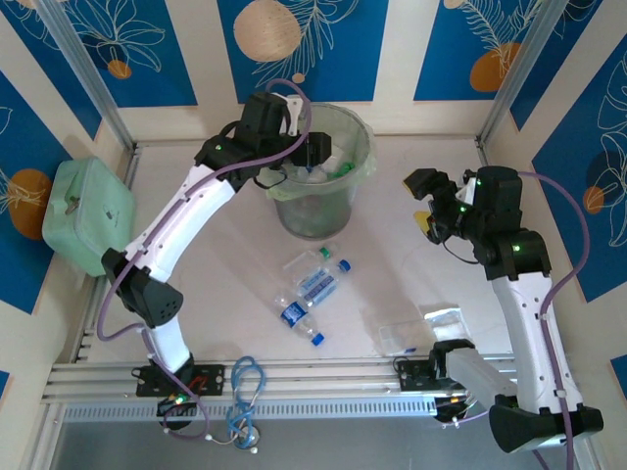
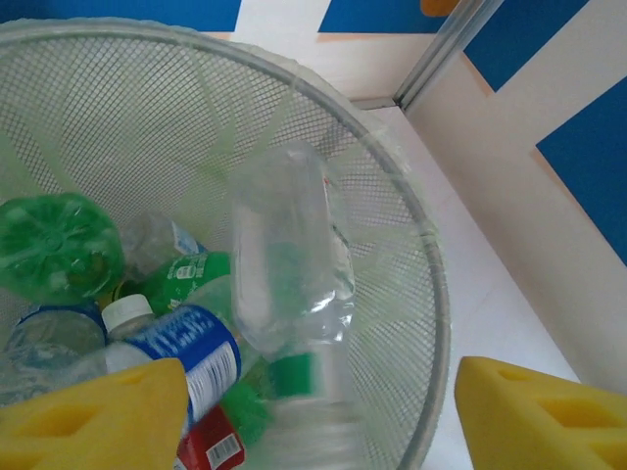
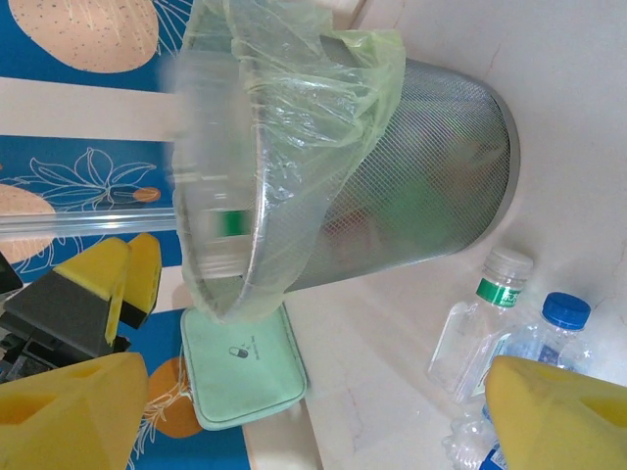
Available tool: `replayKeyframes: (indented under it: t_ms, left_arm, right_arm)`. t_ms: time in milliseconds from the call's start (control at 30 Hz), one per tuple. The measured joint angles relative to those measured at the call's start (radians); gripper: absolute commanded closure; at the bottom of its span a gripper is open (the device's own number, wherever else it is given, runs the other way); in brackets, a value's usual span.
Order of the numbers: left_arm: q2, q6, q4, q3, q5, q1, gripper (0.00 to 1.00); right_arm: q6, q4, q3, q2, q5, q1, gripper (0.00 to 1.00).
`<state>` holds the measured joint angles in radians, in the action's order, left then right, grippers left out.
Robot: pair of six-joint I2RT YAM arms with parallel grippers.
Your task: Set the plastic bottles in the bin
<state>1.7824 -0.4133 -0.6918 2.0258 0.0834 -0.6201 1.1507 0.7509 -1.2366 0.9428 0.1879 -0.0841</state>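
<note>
Yellow left fingers (image 2: 98, 411) wide apart above bin (image 2: 423, 233) rim; right fingers (image 3: 69, 411) apart too.

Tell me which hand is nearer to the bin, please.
Left. The left hand is directly above the bin, over its open mouth; the right hand is off to the bin's right, above the table.

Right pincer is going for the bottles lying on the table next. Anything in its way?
Nothing visible. Bare table lies between the open right pincer and the bottles. The bin stands just beyond that path, and the flat bags lie nearer the arm bases.
</note>
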Motion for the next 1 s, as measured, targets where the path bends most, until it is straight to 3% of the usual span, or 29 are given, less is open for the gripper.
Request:
replayKeyframes:
  t_ms: [333, 467, 700, 1000]
  left_arm:
    - [-0.079, 0.003, -0.01, -0.066, -0.049, 0.003, 0.21]
    - [-0.253, -0.035, -0.002, -0.232, -0.091, 0.027, 0.21]
    - [-0.588, -0.23, 0.003, -0.636, -0.114, 0.165, 0.24]
    - [-0.607, -0.404, 0.008, -0.945, 0.019, 0.182, 0.28]
  right_arm:
    - [0.0, -0.002, 0.018, 0.003, 0.001, -0.002, 0.11]
    - [0.0, -0.004, 0.035, 0.003, 0.0, -0.014, 0.11]
    - [0.001, -0.016, 0.08, 0.003, -0.008, -0.066, 0.12]
    - [0.013, -0.051, 0.133, 0.037, -0.099, -0.251, 0.13]
